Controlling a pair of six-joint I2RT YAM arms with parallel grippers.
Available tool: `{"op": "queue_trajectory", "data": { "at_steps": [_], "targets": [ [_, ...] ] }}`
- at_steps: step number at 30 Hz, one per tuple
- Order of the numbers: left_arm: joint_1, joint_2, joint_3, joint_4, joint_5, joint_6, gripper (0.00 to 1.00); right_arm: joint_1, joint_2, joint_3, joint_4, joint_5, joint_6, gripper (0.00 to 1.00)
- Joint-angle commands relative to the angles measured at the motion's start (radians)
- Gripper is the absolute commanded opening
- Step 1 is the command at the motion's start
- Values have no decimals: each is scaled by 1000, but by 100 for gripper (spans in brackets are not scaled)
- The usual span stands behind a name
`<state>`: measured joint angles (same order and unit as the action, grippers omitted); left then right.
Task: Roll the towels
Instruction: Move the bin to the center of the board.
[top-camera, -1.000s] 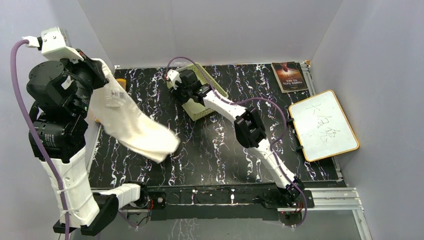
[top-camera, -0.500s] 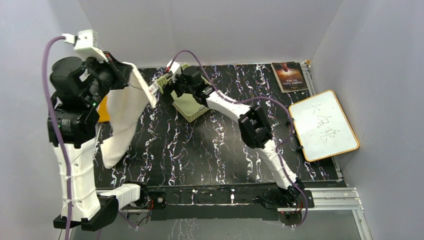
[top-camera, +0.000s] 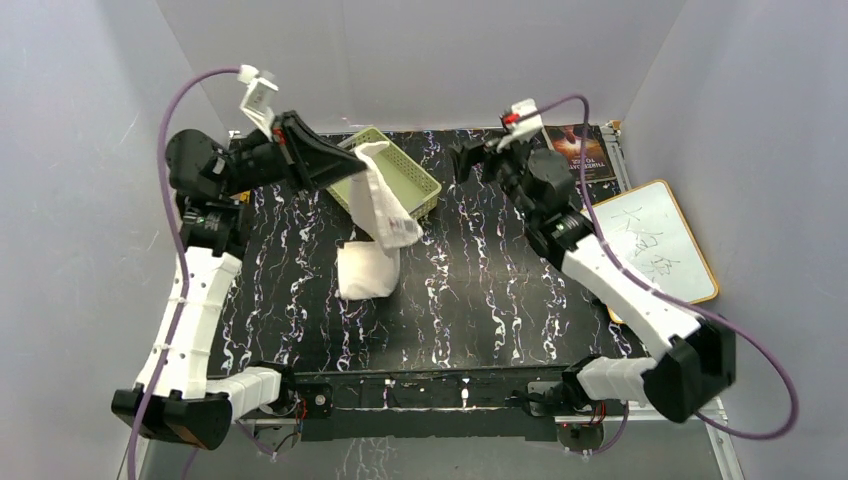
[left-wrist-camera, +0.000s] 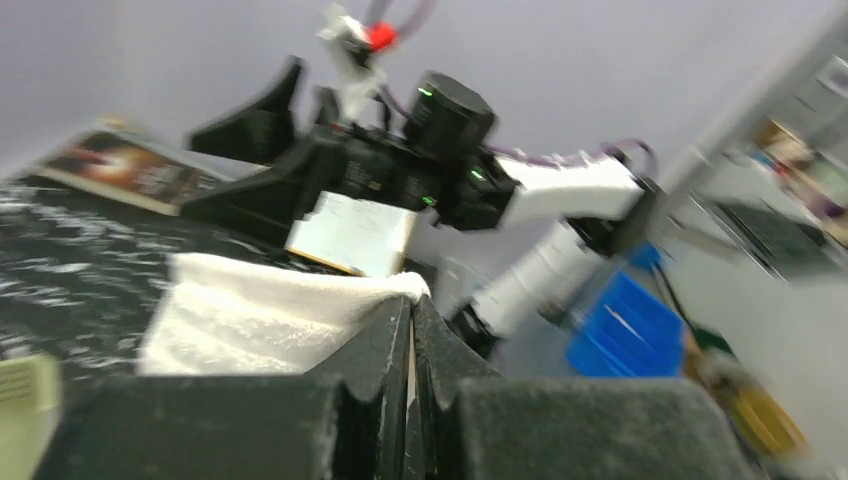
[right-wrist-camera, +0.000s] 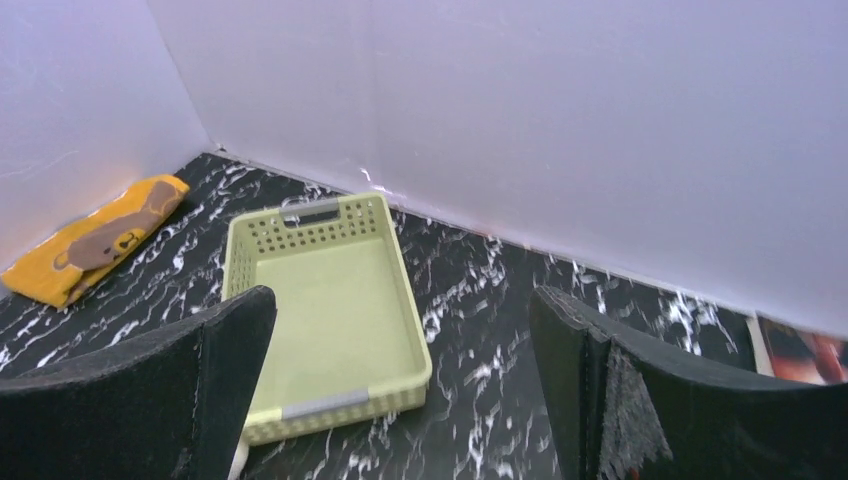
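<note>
The left tool (top-camera: 350, 160) is clamped shut on the top edge of the white towel (top-camera: 366, 270). In its wrist view the two fingers (left-wrist-camera: 375, 350) are pressed together, with cloth pinched between them. From that tool the towel hangs slack, and its lower end is bunched on the counter (top-camera: 480, 290) below. The basket (top-camera: 415, 175) sits just under and beside the tool. The right tool (right-wrist-camera: 400, 300) is raised with jaws spread wide, holding nothing. The basket lies ahead of and below it. The orange towel (right-wrist-camera: 95, 240) lies flat on the counter, ahead and far to the right tool's left, apart from the basket.
</note>
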<state>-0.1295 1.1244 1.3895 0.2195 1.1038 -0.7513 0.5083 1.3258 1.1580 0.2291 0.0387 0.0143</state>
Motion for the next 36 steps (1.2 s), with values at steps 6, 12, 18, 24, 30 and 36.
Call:
{"op": "queue_trajectory", "data": {
  "at_steps": [6,12,18,24,30,36],
  "targets": [
    [-424,334,62,-356,-3,466,97,-26,-210,-146,-207,284,40,98],
    [-372,574,179,-435,-795,477,98,-53,-192,-115,-261,270,65,98],
    [-338,873,424,-547,-947,567,85,-54,-180,-125,-297,167,115,98],
    [-338,1001,455,-534,-792,646,87,-54,-179,-162,-312,126,120,98],
    [-338,1034,412,-513,-585,703,88,-54,-168,-187,-326,93,108,98],
    [-345,1086,417,-589,-752,739,67,-54,-178,-228,-348,44,132,98]
  ]
}}
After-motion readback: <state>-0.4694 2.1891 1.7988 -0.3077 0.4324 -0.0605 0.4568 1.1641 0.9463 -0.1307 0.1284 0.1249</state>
